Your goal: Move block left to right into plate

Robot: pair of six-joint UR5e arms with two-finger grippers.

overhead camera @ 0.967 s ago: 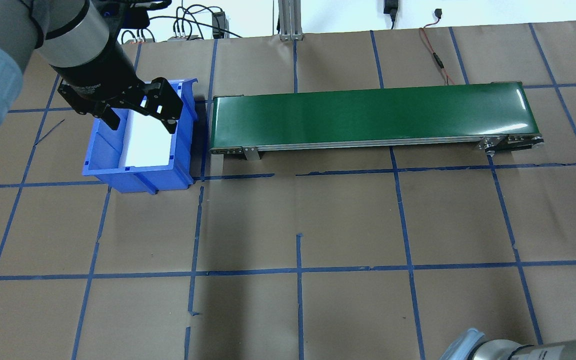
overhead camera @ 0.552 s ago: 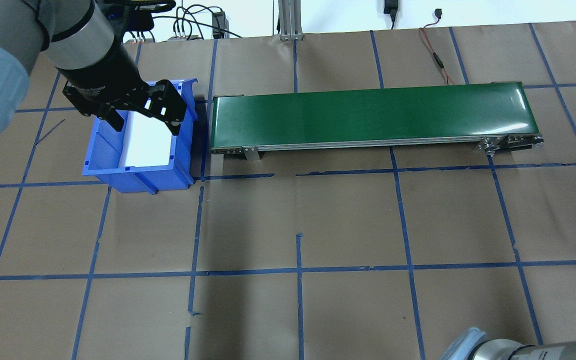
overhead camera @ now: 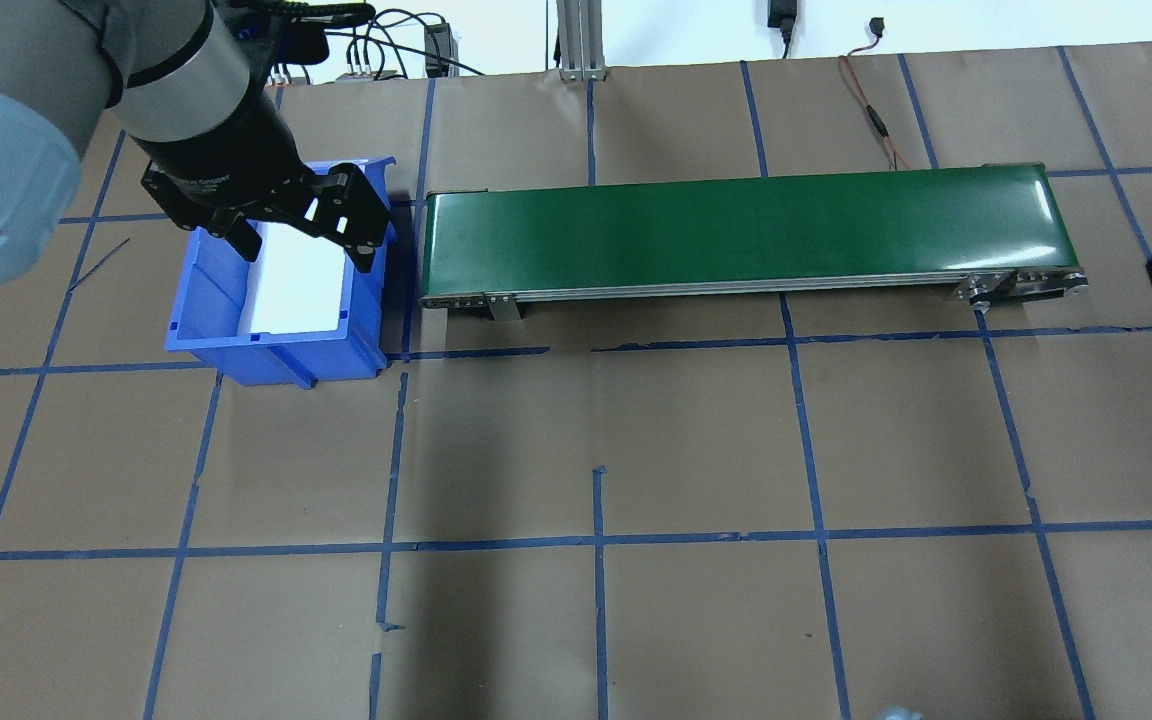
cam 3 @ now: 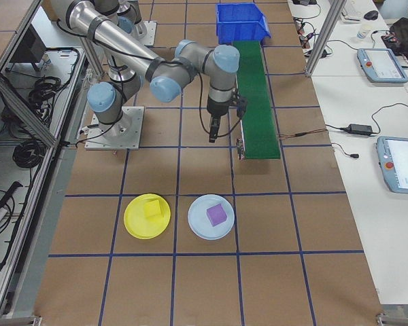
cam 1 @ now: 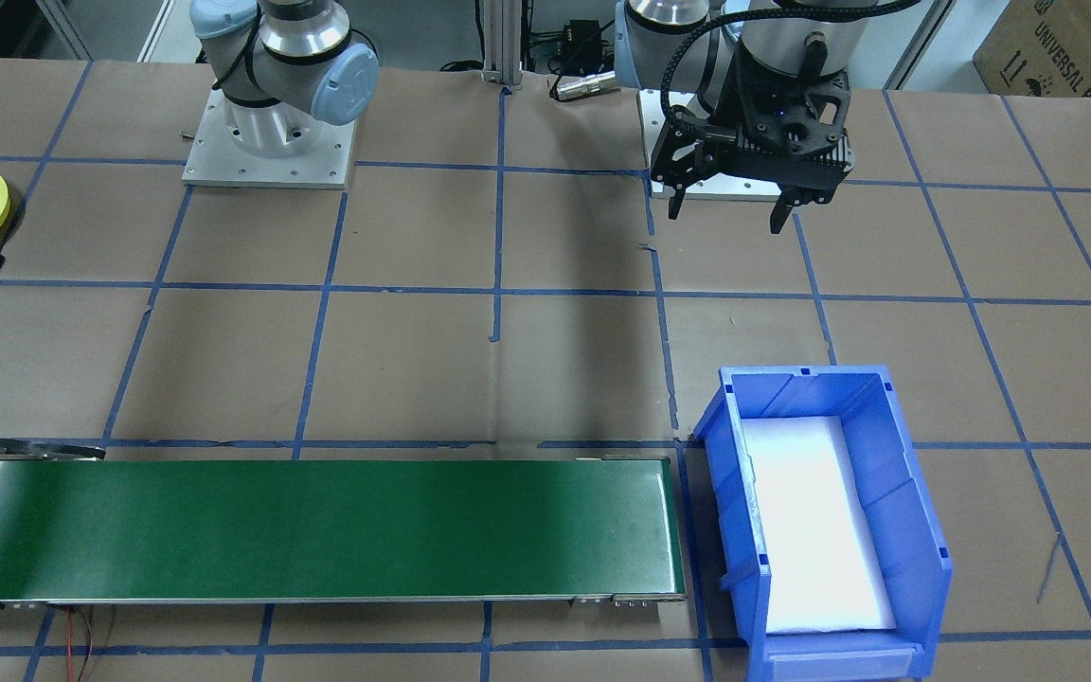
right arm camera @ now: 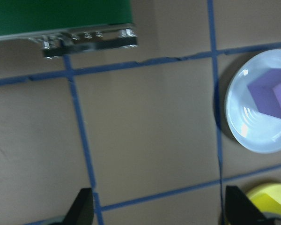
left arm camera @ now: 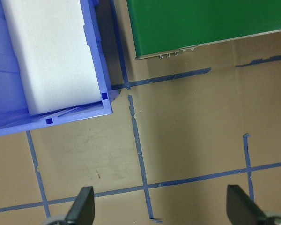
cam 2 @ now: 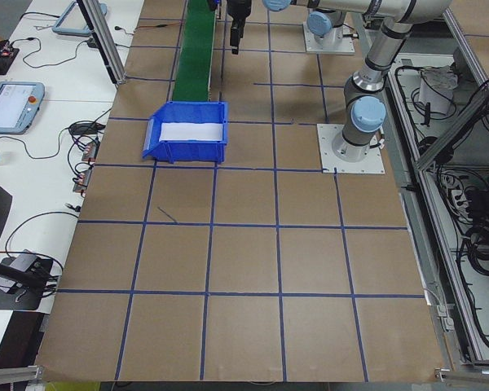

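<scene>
While hovering high at either end of the belt, hold clear and disturb nothing.
Far left: hold left gripper (overhead camera: 304,240), fingers apart and empty, above bare table beside bin (overhead camera: 276,345) and off its walls; only a white pad shows inside. Middle: skirt belt (overhead camera: 736,225), bare of any block. Right: lift right gripper (right arm camera: 158,189), likewise spread and empty, by the belt's end. Farther right: judge block (cam 3: 154,210) already lying in yellow plate (cam 3: 136,227), just beside pale plate (cam 3: 200,227) with purple block (cam 3: 217,215); avoid nudging either.
</scene>
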